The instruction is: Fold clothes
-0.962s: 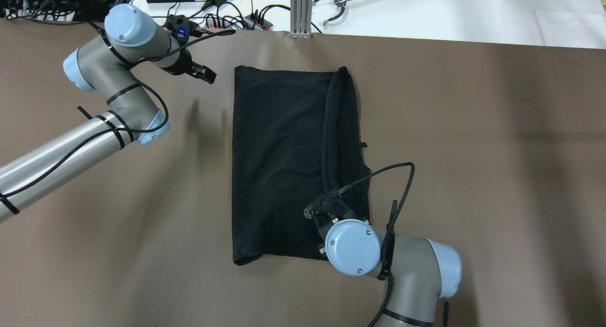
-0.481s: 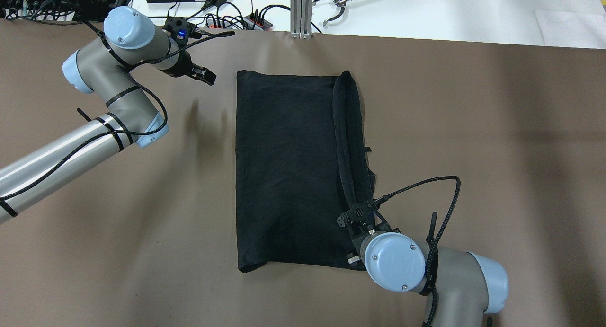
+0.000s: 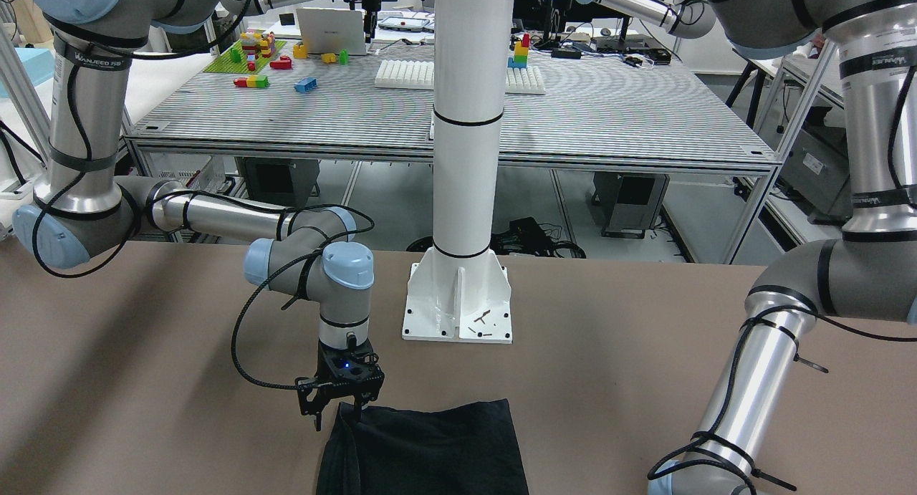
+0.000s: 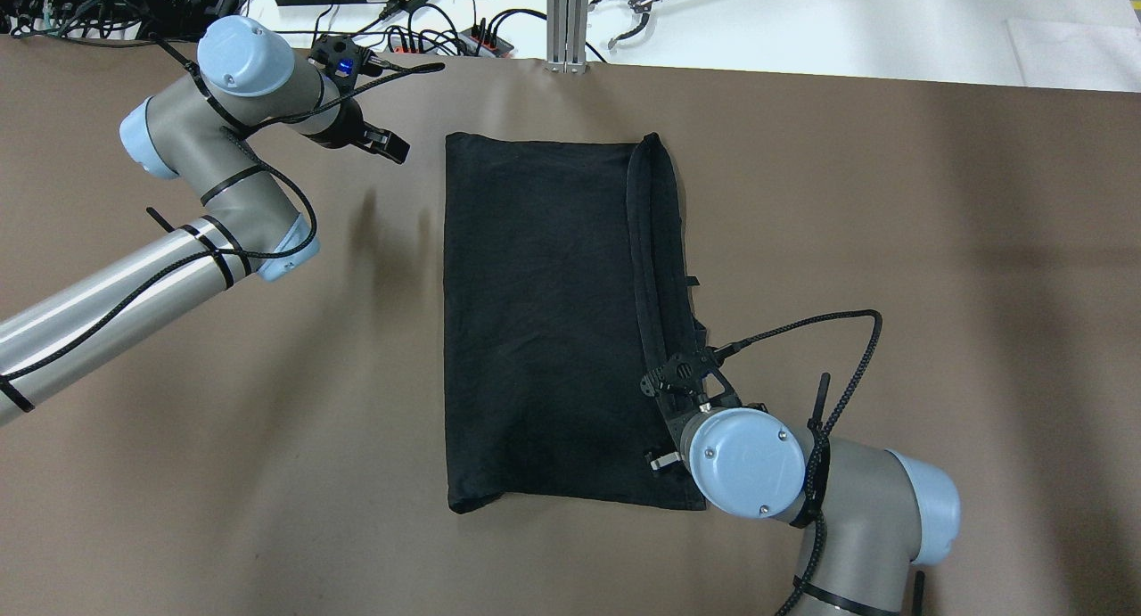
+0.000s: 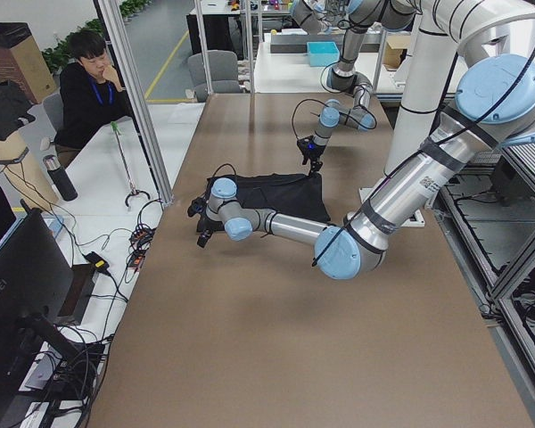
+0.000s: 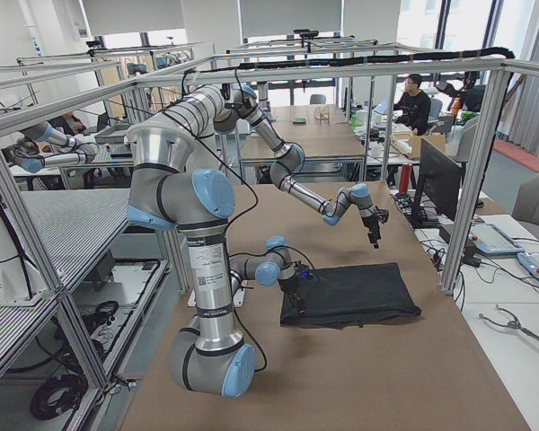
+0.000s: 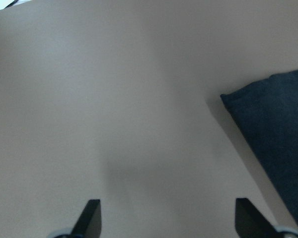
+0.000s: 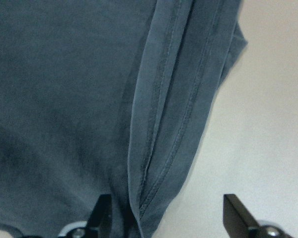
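In the front-facing view the right gripper (image 3: 338, 414) is pointing straight down at the robot-side corner of the black garment (image 3: 437, 452). The garment is lying flat on the brown table (image 3: 143, 380) in front of the white pedestal (image 3: 458, 294). In the overhead view the garment is lying as a folded rectangle near the middle of the table, with its hemmed edges (image 4: 655, 268) stacked along its right side. The right wrist is covering its own gripper at the near right corner. The left gripper (image 4: 389, 146) is hanging over bare table just off the far left corner, apart from the cloth. In the exterior left view the near arm is reaching to the garment's end and a person (image 5: 85, 89) is sitting beyond the table; the jaws are too small to judge there. In the exterior right view the garment is lying flat and the far arm's gripper is hanging above the table beyond it. The left wrist view is showing both fingertips wide apart over bare table with nothing between them, and the garment's corner at the right. The right wrist view is showing the jaws spread wide and straddling the hemmed edges, one finger over fabric and the other over bare table, clamping nothing. Whether the tips are touching the cloth cannot be told.
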`<move>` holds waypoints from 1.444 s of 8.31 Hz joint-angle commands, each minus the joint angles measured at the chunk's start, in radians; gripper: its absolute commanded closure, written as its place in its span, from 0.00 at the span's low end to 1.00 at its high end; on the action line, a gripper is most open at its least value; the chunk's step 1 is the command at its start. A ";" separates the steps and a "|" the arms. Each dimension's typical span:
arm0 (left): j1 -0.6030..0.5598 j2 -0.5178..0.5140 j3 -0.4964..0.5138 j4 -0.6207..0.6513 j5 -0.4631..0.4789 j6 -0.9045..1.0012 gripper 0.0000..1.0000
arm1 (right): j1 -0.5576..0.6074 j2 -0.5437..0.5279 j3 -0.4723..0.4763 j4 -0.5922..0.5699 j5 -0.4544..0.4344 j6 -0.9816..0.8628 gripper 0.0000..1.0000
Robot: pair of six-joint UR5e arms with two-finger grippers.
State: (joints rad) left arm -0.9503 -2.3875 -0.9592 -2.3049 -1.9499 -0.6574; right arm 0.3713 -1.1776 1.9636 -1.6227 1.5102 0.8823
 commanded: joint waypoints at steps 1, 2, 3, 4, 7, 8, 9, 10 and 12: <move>0.001 -0.001 0.000 0.001 0.000 0.001 0.05 | 0.031 0.067 -0.089 0.000 -0.001 0.000 0.12; 0.001 0.001 0.000 0.001 0.000 0.001 0.05 | 0.031 0.099 -0.139 0.000 -0.001 0.000 0.22; 0.001 0.001 0.000 0.001 0.000 0.001 0.05 | 0.031 0.102 -0.149 0.004 -0.001 -0.003 0.36; 0.001 0.001 0.000 0.001 -0.001 0.001 0.05 | 0.032 0.101 -0.153 0.027 -0.002 -0.008 0.44; 0.001 0.001 -0.001 0.001 0.000 0.001 0.05 | 0.044 0.086 -0.155 0.035 -0.001 -0.040 0.53; 0.001 0.001 -0.001 0.001 0.000 0.001 0.05 | 0.066 0.064 -0.153 0.037 0.002 -0.075 0.55; 0.001 0.001 -0.001 0.001 0.000 0.001 0.05 | 0.098 0.043 -0.152 0.038 0.008 -0.106 0.55; 0.001 0.001 -0.001 0.001 -0.001 0.001 0.05 | 0.110 0.005 -0.150 0.065 0.015 -0.115 0.55; 0.001 -0.002 -0.001 0.001 -0.001 -0.001 0.05 | 0.129 -0.069 -0.146 0.197 0.046 -0.124 0.55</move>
State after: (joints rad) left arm -0.9495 -2.3877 -0.9602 -2.3040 -1.9508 -0.6566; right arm 0.4766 -1.1883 1.8148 -1.5201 1.5246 0.7710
